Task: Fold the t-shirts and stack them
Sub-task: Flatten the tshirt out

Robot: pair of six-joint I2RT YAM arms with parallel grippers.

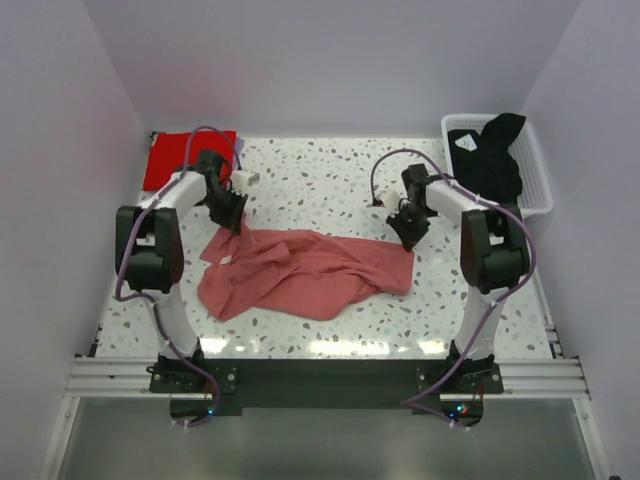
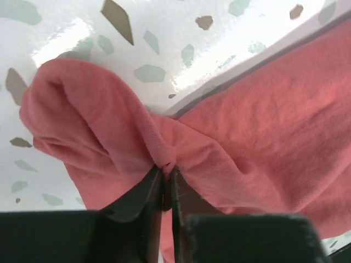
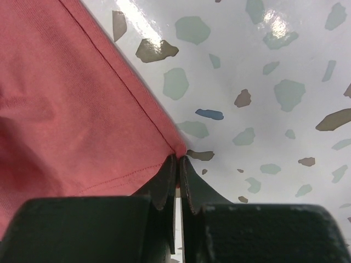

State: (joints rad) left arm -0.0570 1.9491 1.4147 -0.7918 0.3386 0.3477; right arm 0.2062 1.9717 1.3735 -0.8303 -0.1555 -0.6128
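Observation:
The salmon-pink t-shirt [image 1: 300,272] lies crumpled across the middle of the table. My left gripper [image 1: 233,218] is shut on a bunched fold at the shirt's upper left; the left wrist view shows the cloth [image 2: 258,126] pinched between the fingertips [image 2: 156,181]. My right gripper [image 1: 408,236] is shut on the shirt's upper right corner; the right wrist view shows the hemmed corner [image 3: 77,109] clamped between the fingertips [image 3: 170,167]. The bright red t-shirt [image 1: 185,155] lies folded at the back left. The black t-shirt [image 1: 495,155] is heaped in the white basket [image 1: 540,185].
The basket stands at the back right corner against the wall. Walls enclose the speckled table [image 1: 330,170] on three sides. The arm bases are bolted at the near edge.

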